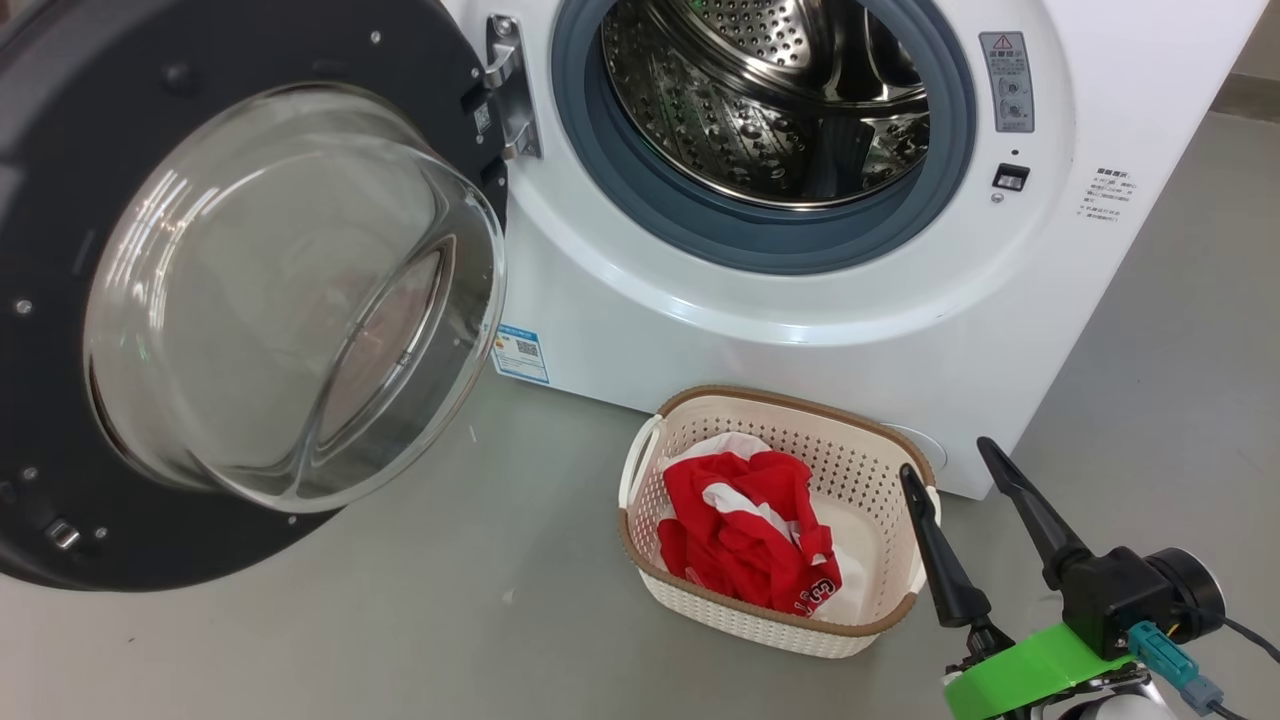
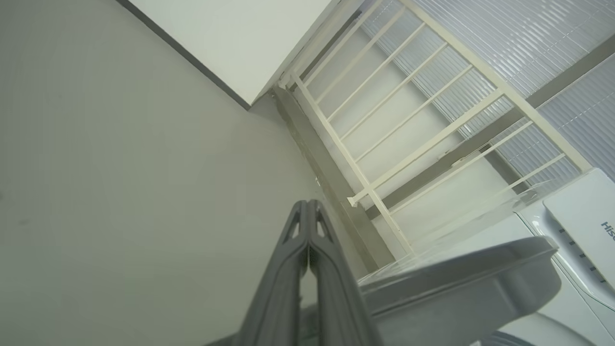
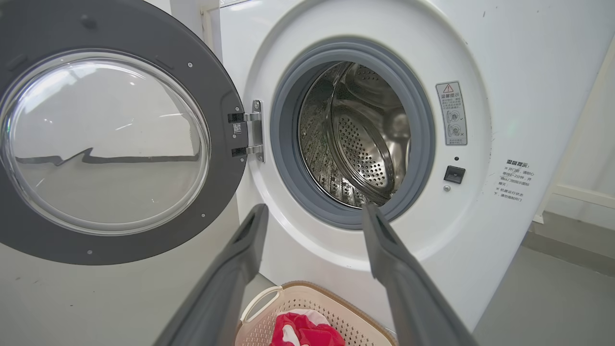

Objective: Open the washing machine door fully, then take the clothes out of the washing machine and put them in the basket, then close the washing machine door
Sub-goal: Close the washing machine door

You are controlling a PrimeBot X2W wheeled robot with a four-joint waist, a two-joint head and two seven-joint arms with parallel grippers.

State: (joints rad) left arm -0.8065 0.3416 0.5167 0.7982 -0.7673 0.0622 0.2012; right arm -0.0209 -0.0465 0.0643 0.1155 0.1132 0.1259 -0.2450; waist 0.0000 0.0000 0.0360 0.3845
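The washing machine (image 1: 800, 330) (image 3: 480, 57) stands with its door (image 1: 250, 290) (image 3: 110, 139) swung wide open to the left on its hinge. Its steel drum (image 1: 770, 90) (image 3: 360, 139) looks bare inside. Red clothes with white parts (image 1: 750, 530) (image 3: 305, 331) lie in the cream basket (image 1: 860, 470) (image 3: 331, 302) on the floor before the machine. My right gripper (image 1: 945, 455) (image 3: 314, 211) is open with nothing in it, just right of the basket's right rim. My left gripper (image 2: 307, 206) is shut on nothing, beside the door's grey edge (image 2: 456, 278).
Grey floor (image 1: 400, 600) spreads left of the basket, under the open door. A white railing (image 2: 408, 120) and a wall corner lie beyond the left gripper. A grey skirting step (image 3: 567, 240) runs right of the machine.
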